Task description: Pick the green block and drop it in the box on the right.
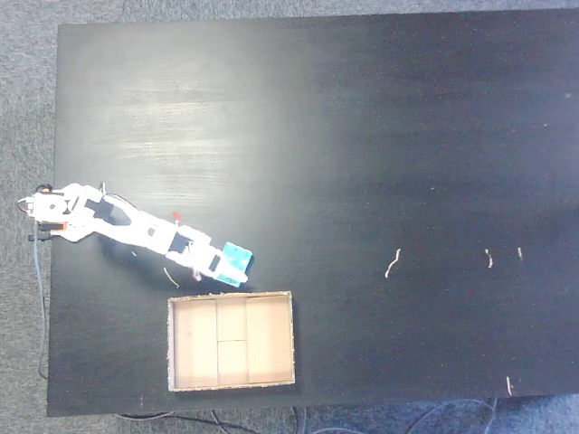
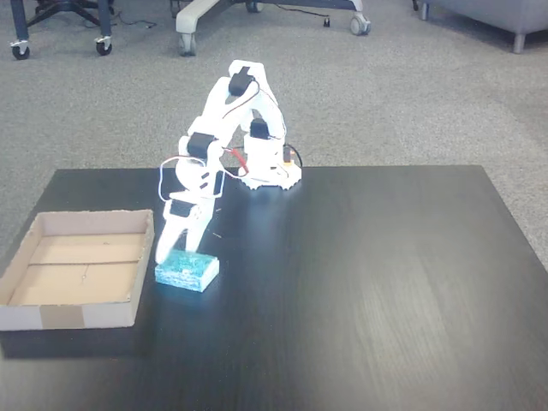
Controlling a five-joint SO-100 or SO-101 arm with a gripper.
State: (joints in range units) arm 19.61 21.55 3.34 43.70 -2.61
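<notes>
Claw: I saw the claw (image 2: 181,254) lower left, tips down at the green block (image 2: 187,271); its spread I couldn't tell.
Block: it lay on the surface (image 2: 360,282) just right of the box (image 2: 77,315).

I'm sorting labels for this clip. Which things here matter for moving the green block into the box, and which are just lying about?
Belong to the job:
green block
box
gripper, down at the block

Just lying about:
pale scraps on the black table
chair wheels on the carpet
</notes>
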